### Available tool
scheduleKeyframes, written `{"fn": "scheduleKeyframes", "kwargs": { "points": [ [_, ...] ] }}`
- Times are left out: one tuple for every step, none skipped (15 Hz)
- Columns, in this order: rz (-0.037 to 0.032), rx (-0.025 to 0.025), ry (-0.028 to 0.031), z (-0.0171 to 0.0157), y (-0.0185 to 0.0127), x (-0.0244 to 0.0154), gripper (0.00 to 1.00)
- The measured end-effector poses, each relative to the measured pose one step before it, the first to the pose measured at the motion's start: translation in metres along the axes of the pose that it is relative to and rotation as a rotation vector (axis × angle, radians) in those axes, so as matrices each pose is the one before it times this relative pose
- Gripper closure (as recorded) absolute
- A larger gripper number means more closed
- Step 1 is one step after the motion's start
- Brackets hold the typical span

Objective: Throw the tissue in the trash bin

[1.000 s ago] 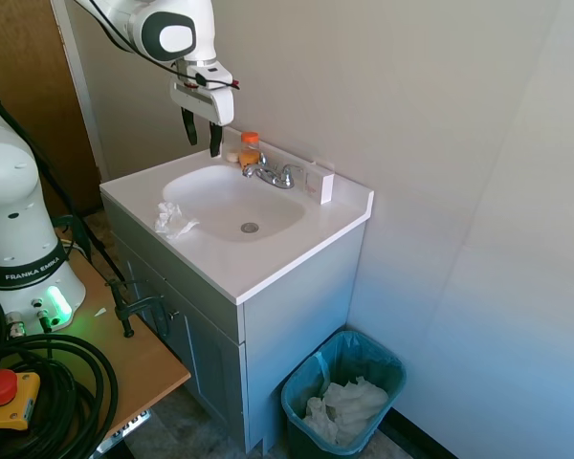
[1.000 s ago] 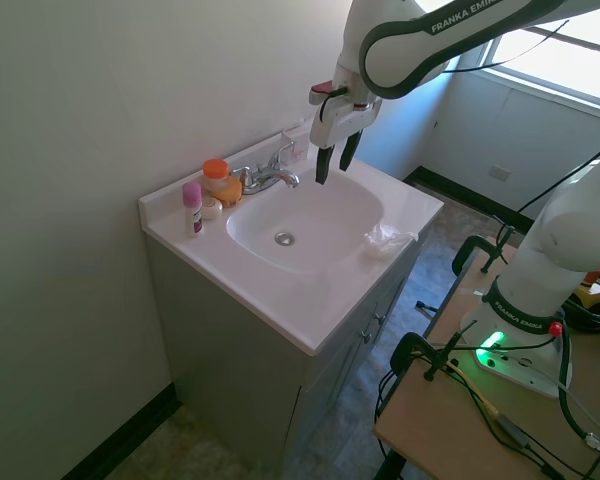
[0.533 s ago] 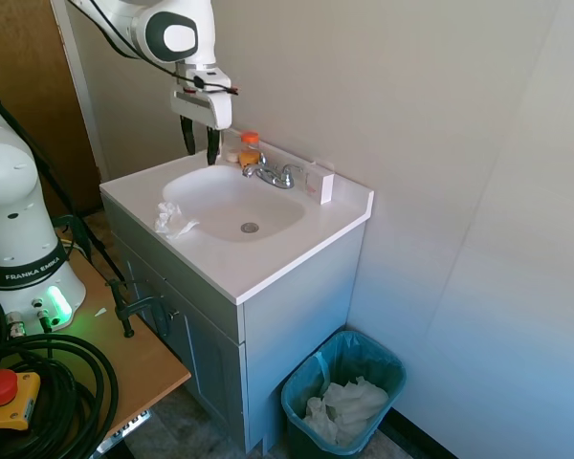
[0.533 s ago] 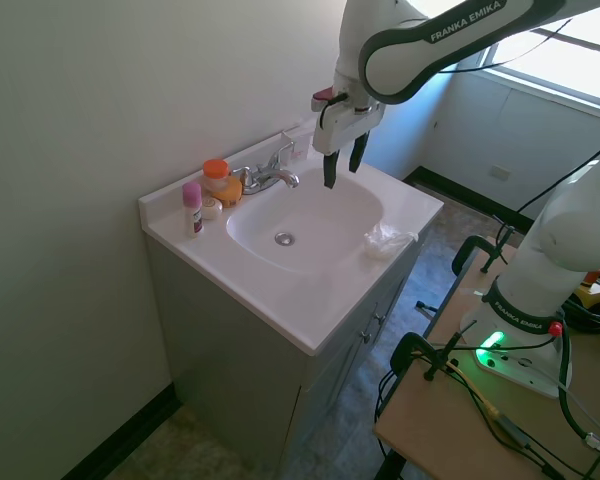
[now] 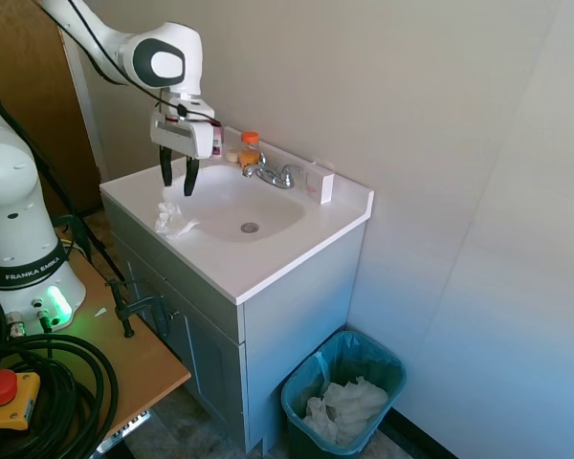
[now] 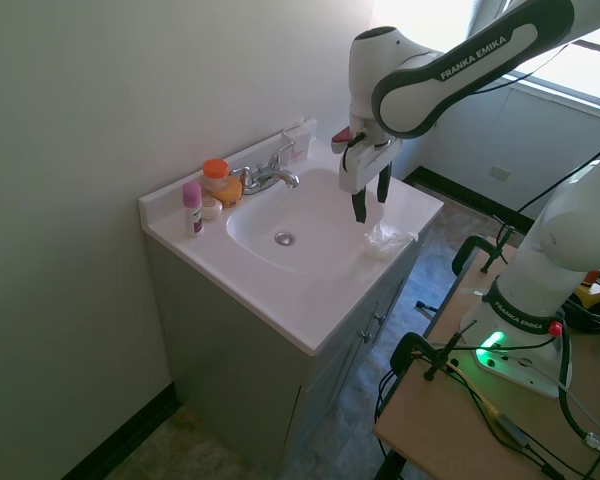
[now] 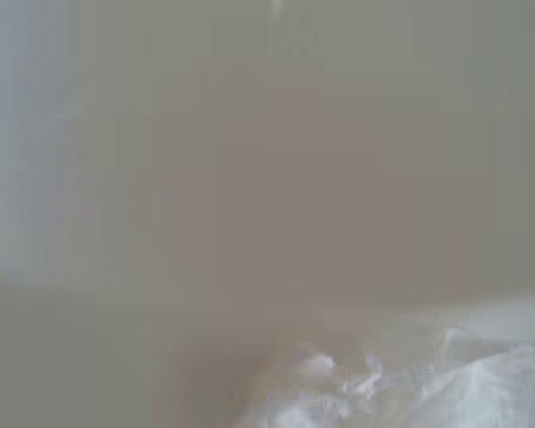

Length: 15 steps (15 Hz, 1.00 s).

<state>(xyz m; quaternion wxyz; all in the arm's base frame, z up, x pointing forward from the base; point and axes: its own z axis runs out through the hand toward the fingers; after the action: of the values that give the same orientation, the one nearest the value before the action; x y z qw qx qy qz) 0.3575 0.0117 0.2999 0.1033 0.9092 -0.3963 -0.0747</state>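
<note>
The gripper (image 5: 175, 182) hangs at upper left, fingers spread and empty, above the tissue (image 5: 173, 221) on the vanity's front rim. Only the first exterior view shows the trash bin (image 5: 342, 399) — lower centre, on the floor. The blurred wrist view shows crumpled white, probably the tissue (image 7: 410, 388).

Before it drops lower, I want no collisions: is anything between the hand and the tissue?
Nothing visible. The open hand hangs just above the tissue on the counter's front edge, with only air between.
</note>
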Motion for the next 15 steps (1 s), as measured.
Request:
{"fn": "scheduleKeyframes", "kwargs": {
  "points": [
    [0.00056,-0.0141,0.00604,0.0062,0.00133,-0.0031,0.0],
    [0.00334,-0.00786,0.00853,0.00169,-0.00123,-0.00125,0.0],
    [0.00161,-0.00719,0.00501,0.00275,-0.00183,-0.00044,0.0],
    [-0.00201,-0.00717,-0.00065,0.00441,-0.00278,-0.00117,0.0],
    [-0.00383,-0.00506,-0.00417,0.00645,-0.00416,-0.00133,0.0],
    [-0.00567,-0.00445,-0.00523,0.00742,-0.00491,-0.00171,0.0],
    [-0.0037,-0.00298,-0.00461,0.00784,-0.00468,-0.00109,0.0],
    [-0.00049,-0.0042,-0.0044,0.00758,-0.00364,-0.00048,0.0],
    [0.00003,-0.00526,-0.00212,0.00735,-0.00306,-0.00015,0.0],
    [0.00195,-0.0061,0.00148,0.00605,-0.00203,0.00033,1.0],
    [0.00551,-0.00357,0.00135,0.00448,-0.00121,0.00071,1.0],
    [0.00477,0.00126,0.00255,0.0029,-0.00077,0.00126,1.0],
    [0.00448,0.00362,0.00134,-0.00004,-0.00016,0.00123,1.0],
    [0.00398,0.00355,0.00072,-0.00014,0.00028,0.00104,1.0],
    [0.00284,0.00476,0.00149,-0.00029,0.00009,0.001,1.0]
  ]
}}
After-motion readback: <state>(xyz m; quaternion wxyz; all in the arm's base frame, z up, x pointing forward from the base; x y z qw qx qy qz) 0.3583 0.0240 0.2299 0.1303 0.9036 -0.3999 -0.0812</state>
